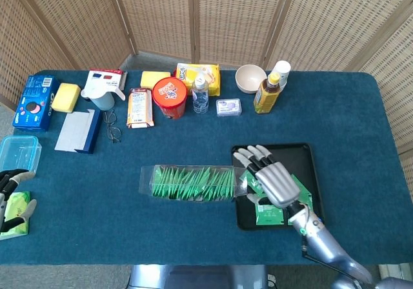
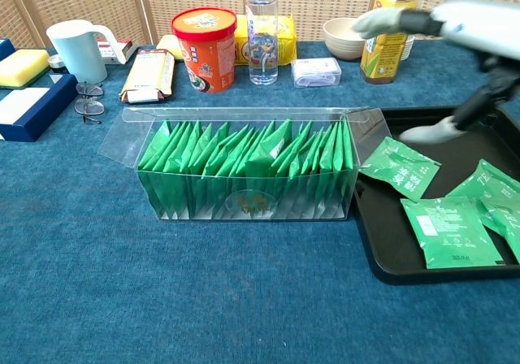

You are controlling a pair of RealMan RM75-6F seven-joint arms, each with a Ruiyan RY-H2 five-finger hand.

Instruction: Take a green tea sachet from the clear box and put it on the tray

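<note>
Wicker screens behind, blue-carpeted tabletop [image 1: 361,128] in front of me. Head view: clear box [image 1: 192,182] lies mid-tabletop, packed with green tea sachets [image 1: 187,183], lid flaps open. Black tray [image 1: 303,152] sits just right of it, touching the box's end flap, with several loose sachets [image 1: 268,208] on it. My right hand [image 1: 271,180] hovers over the tray's left part beside the box end, fingers [image 1: 248,155] spread and extended toward the back row, grasping nothing. My left hand [image 1: 14,202] is at the far left edge, fingers apart, beside a green packet [image 1: 18,205]; nothing gripped. Back row has a red cup [image 1: 170,97], water bottle [image 1: 201,93], white bowl [image 1: 250,78], yellow drink bottle [image 1: 268,91].

Chest view: box [image 2: 248,165] is centre, sachets [image 2: 244,162] standing upright in a row. Tray [image 2: 382,250] to the right holds flat sachets [image 2: 448,232]. Right hand [image 2: 455,51] shows blurred at top right above the tray, touching nothing. Left hand out of this view.
</note>
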